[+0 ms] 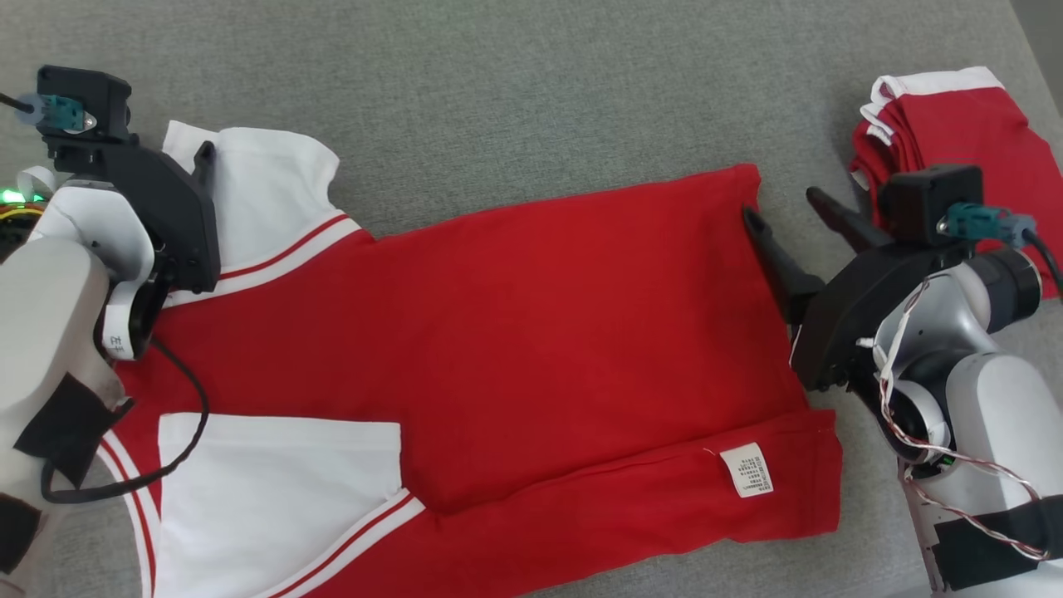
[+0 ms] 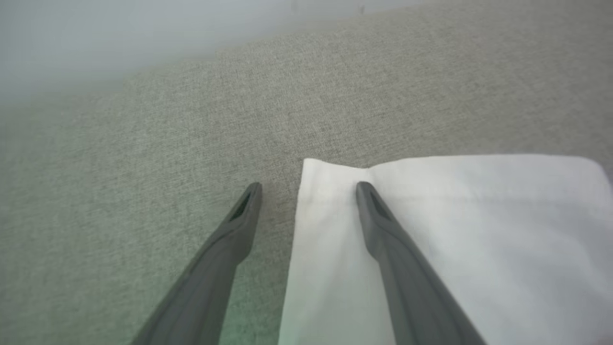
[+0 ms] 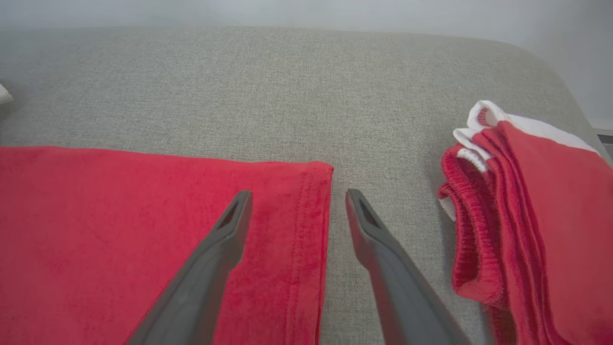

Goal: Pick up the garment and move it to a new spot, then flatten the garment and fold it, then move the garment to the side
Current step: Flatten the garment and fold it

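Left wrist view: my left pincer [image 2: 309,186] stands spread, with nothing pinched between its fingers. Its left finger [image 2: 225,249] lies over bare grey woven cushion [image 2: 143,167], and its right finger [image 2: 397,258] lies over the corner of a white sleeve [image 2: 479,230]. I cannot tell whether either tip touches what is below it. Beyond the cushion's far edge is a pale, blurred wall [image 2: 72,38].

Head view, centre: the red T-shirt [image 1: 531,316] lies flat and sideways on the cushion, shoulders toward my left arm and hem toward my right. Both sleeves are white with red-and-white striped trim, the upper one under my left pincer and the lower sleeve [image 1: 274,490] at the near left. The near long side is folded over onto the body, so that a white care label [image 1: 747,470] shows close to the hem.

Right wrist view: my right pincer [image 3: 297,196] is likewise spread and grips nothing. Its left finger [image 3: 210,268] lies over the stitched red hem, and its right finger [image 3: 388,268] over bare cushion just beside that hem. Farther right, apart from the T-shirt, sits a folded red-and-white stack [image 3: 536,215] near the cushion's rounded corner, with the pale wall behind.
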